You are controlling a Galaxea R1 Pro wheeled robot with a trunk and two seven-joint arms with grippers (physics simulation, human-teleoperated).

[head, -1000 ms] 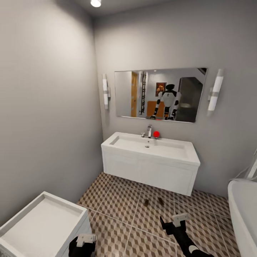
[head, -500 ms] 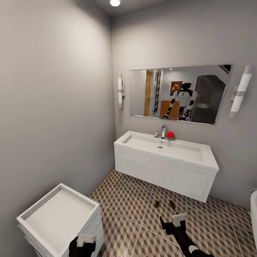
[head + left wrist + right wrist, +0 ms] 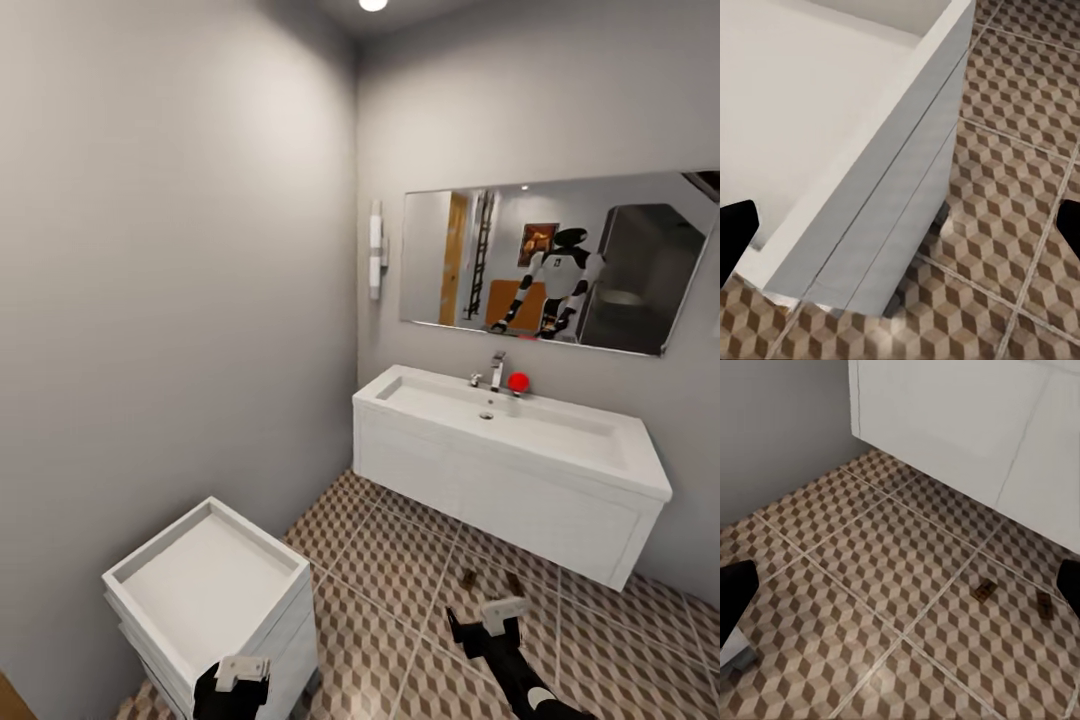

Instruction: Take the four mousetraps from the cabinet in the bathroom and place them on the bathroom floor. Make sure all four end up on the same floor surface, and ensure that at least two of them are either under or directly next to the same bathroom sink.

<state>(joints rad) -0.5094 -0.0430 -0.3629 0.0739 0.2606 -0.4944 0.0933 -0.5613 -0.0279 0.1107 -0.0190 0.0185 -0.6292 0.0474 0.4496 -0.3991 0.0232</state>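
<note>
From the head camera, two small brown wooden mousetraps (image 3: 467,578) lie on the cube-patterned tiled bathroom floor (image 3: 390,570) just in front of the white wall-hung sink vanity (image 3: 520,470), near the right tool (image 3: 497,617). In the left wrist camera, the left tool (image 3: 900,225), fingers spread wide and empty, hangs over a white box-shaped unit (image 3: 832,150). The right wrist camera shows its fingers equally wide and empty, with both mousetraps below the vanity's front.

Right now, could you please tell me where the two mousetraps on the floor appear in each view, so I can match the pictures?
Head view: the mousetraps lie side by side on the floor in front of the sink, just beyond the right claw.
Right wrist view: the same pair on the tiles, below the white sink front.
Left wrist view: not in it.
Shared landmark: the sink front.
</note>
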